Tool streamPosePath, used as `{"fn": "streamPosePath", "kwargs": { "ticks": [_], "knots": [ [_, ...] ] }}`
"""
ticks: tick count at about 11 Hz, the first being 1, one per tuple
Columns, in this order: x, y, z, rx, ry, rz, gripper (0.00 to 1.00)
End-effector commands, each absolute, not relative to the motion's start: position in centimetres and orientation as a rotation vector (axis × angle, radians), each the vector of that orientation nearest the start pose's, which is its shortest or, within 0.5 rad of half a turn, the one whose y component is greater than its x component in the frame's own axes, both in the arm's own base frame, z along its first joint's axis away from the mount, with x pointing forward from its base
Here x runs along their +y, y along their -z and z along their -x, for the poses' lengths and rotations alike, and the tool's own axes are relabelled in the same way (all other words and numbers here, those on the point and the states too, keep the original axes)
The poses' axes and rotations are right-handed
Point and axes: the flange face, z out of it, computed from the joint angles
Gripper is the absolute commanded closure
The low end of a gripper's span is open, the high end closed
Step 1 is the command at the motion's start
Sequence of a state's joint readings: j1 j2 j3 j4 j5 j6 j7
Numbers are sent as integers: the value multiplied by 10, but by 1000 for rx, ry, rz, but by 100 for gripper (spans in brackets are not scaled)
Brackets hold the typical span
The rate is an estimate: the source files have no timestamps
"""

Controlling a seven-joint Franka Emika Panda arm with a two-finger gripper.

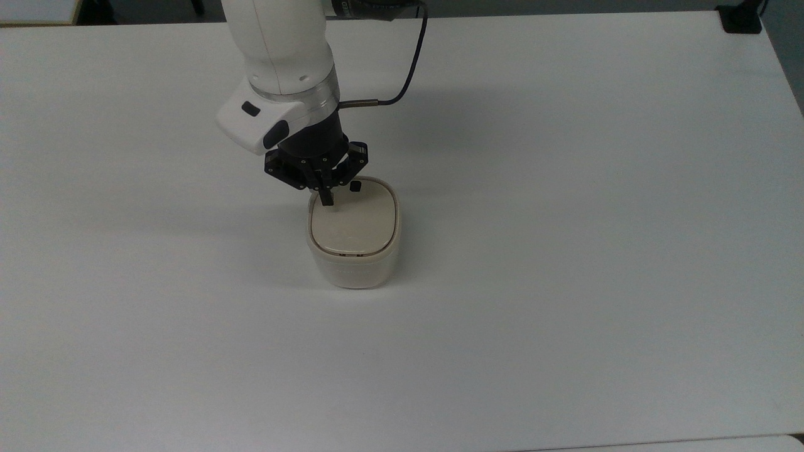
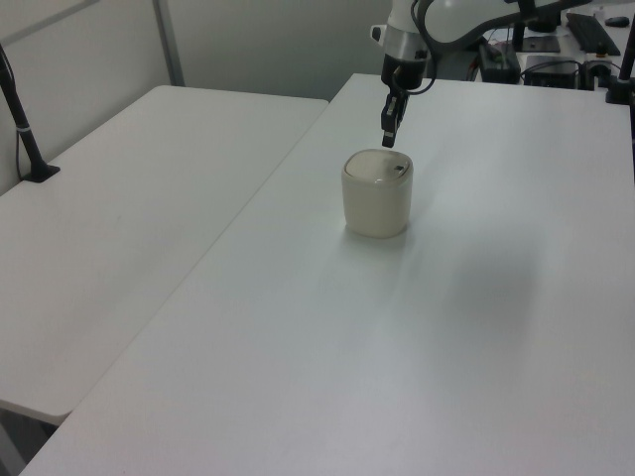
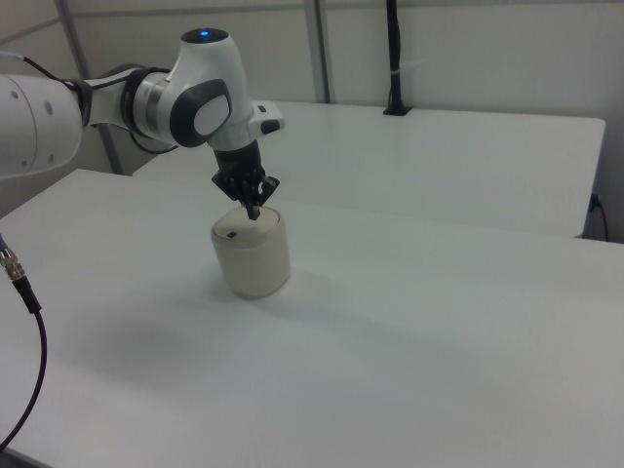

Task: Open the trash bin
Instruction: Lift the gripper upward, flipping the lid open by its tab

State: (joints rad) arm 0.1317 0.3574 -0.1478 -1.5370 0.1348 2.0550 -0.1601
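The bin (image 1: 353, 235) stands upright near the middle of the white tabletop (image 1: 565, 188), its beige lid (image 1: 358, 220) lying flat and closed. A small black mark (image 1: 355, 186) sits near the lid's far edge in the top view; in the left view the mark is toward the lid's right side (image 2: 400, 170), and in the right view toward its left (image 3: 232, 234).

The jaws (image 1: 326, 199) point down over the lid, pressed together with nothing between them. In the top view their tip lies over the lid's upper-left part, just beside the mark on the top view's left. In the left view the tip (image 2: 387, 139) hangs a little above the bin (image 2: 377, 193), apart from the lid. In the right view the tip (image 3: 253, 213) is right at the lid's far edge; whether it touches cannot be told.

A dark cable (image 1: 408, 69) runs from the arm (image 1: 282, 56) above the tabletop
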Motion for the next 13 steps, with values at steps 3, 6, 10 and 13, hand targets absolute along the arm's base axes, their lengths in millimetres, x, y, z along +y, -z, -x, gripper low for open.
{"fn": "streamPosePath", "kwargs": {
  "ticks": [3,6,10,13],
  "knots": [
    [43,-423,-684,-118,167,3075,100],
    [36,-426,-683,-103,158,3077,100],
    [-10,-500,-636,-140,-30,3073,100],
    [-48,-539,-611,-105,-65,3180,31]
  ]
}}
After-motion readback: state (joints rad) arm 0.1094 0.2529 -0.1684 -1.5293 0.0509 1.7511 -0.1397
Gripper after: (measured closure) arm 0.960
